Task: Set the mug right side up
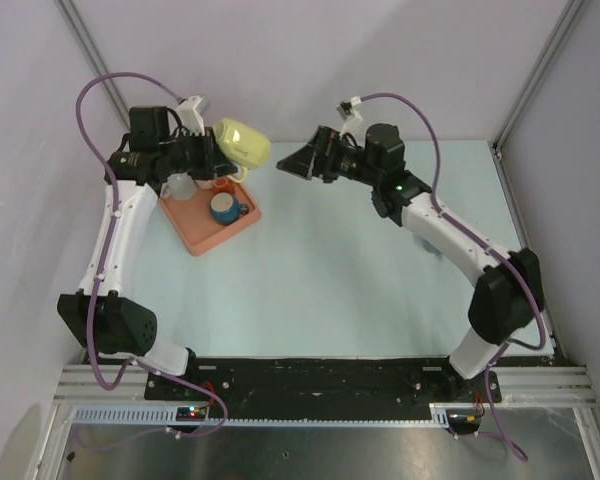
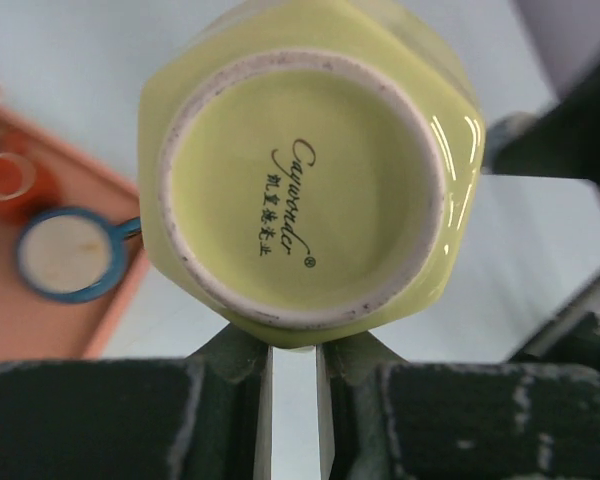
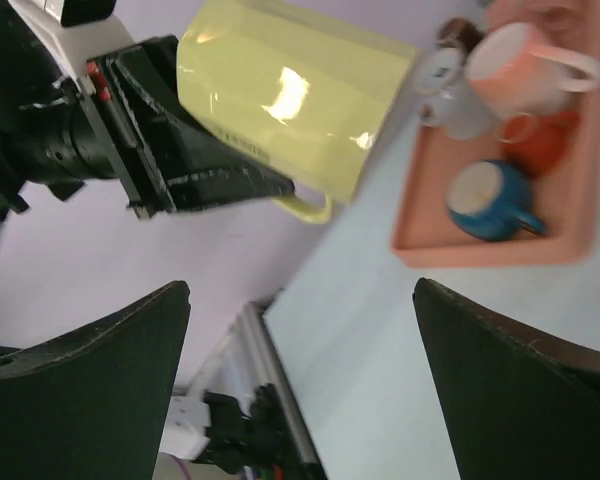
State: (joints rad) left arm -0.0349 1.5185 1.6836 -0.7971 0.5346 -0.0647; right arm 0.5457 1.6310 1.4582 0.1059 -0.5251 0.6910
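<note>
The yellow-green mug [image 1: 243, 143] is held in the air at the back left, tilted on its side above the table. My left gripper [image 1: 216, 152] is shut on the mug's handle side. In the left wrist view the mug's base [image 2: 300, 190] with its printed mark faces the camera, and the left gripper [image 2: 292, 350] pinches the mug's handle. In the right wrist view the mug [image 3: 290, 100] lies sideways with its handle [image 3: 305, 208] below, by the left gripper [image 3: 250, 185]. My right gripper [image 1: 298, 162] is open and empty, a short way right of the mug; it also shows in its own view [image 3: 300, 330].
An orange tray [image 1: 192, 238] sits below the left gripper, holding a blue mug [image 1: 225, 208], an orange cup [image 1: 221, 185] and a pale cup [image 1: 180, 185]. The right wrist view shows the tray [image 3: 570, 215] with the blue mug [image 3: 490, 200] and a pink mug [image 3: 525, 65].
</note>
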